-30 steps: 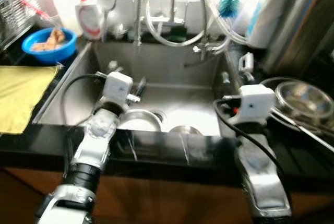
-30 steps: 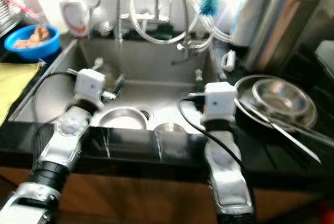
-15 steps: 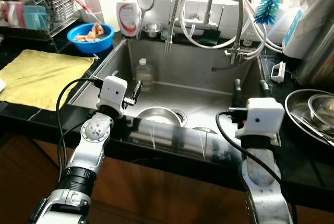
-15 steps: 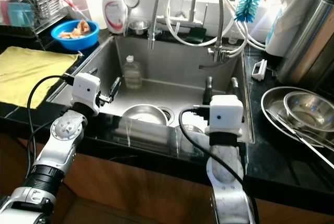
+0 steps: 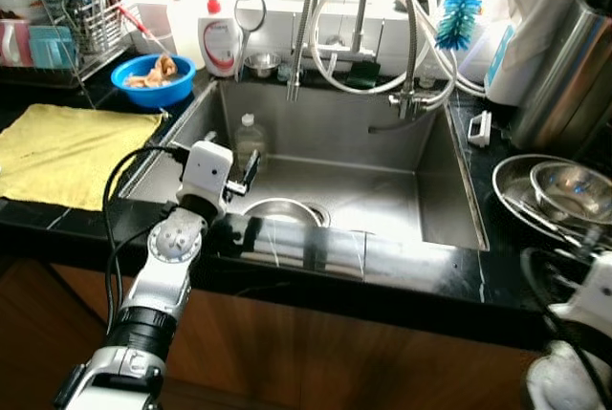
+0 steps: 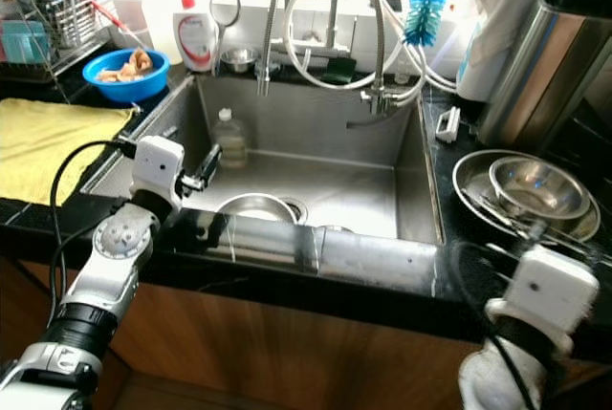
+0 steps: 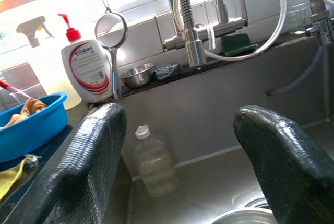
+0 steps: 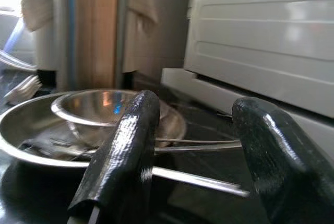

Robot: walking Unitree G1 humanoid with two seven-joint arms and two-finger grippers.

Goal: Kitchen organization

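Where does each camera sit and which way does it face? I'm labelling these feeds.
Left and right eye: on the head, looking down at the sink; both arms show.
Left wrist: along the open left claw into the sink, at a bottle and soap.
Right wrist: along the open right claw at steel bowls on the counter.
Shared: eye and left wrist views both show the bottle.

The left arm [image 5: 158, 286] rises from the lower left, bent at the elbow, with its white wrist block [image 5: 207, 169] at the top. The left gripper [image 7: 180, 156] points forward and slightly down, its two black fingers [image 7: 88, 166] spread wide with nothing between them. The right arm [image 6: 521, 334] sits low at the far right, its wrist block [image 6: 550, 286] tilted outward. The right gripper [image 8: 195, 161] also has its fingers [image 8: 122, 151] parted and holds nothing
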